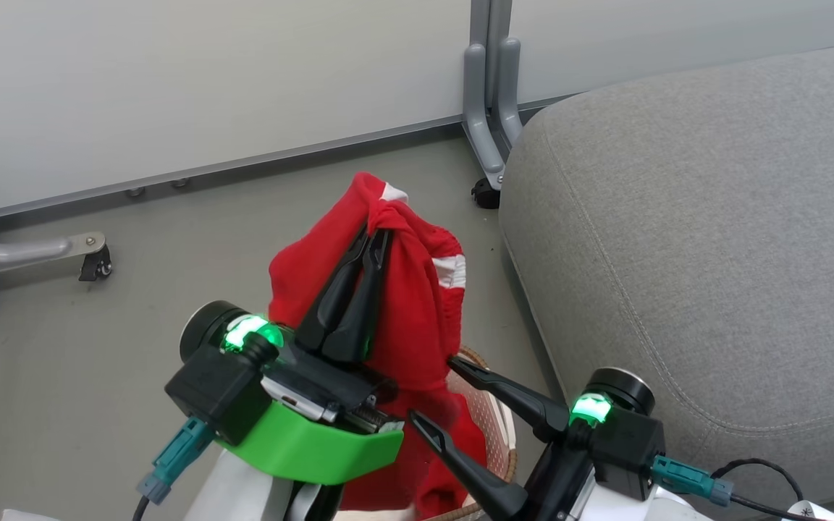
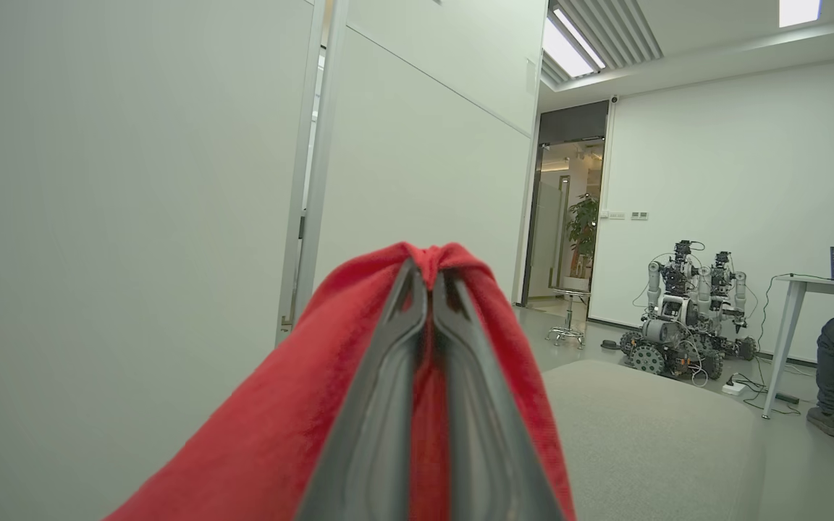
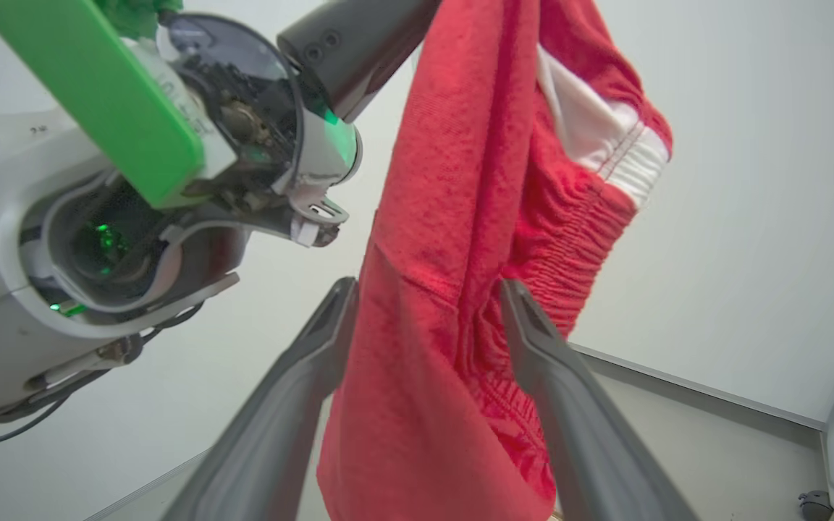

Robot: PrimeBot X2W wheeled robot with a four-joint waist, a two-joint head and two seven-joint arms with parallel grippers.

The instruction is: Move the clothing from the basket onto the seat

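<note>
While clothing (image 1: pixel 417 318) hangs, seat (image 1: pixel 714 239) beside, wall panel (image 1: pixel 171 87) behind.

Two arms up.
Left end effector (image 1: pixel 377 242) raised, fingers pinched on the clothing (image 1: pixel 417 318); right end effector (image 1: pixel 433 388) lower, fingers spread wide.

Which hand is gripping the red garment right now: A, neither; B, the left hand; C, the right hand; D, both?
B: the left hand is shut on the red garment, holding it up over the basket, while the right hand is open with the cloth hanging between its fingers.
</note>
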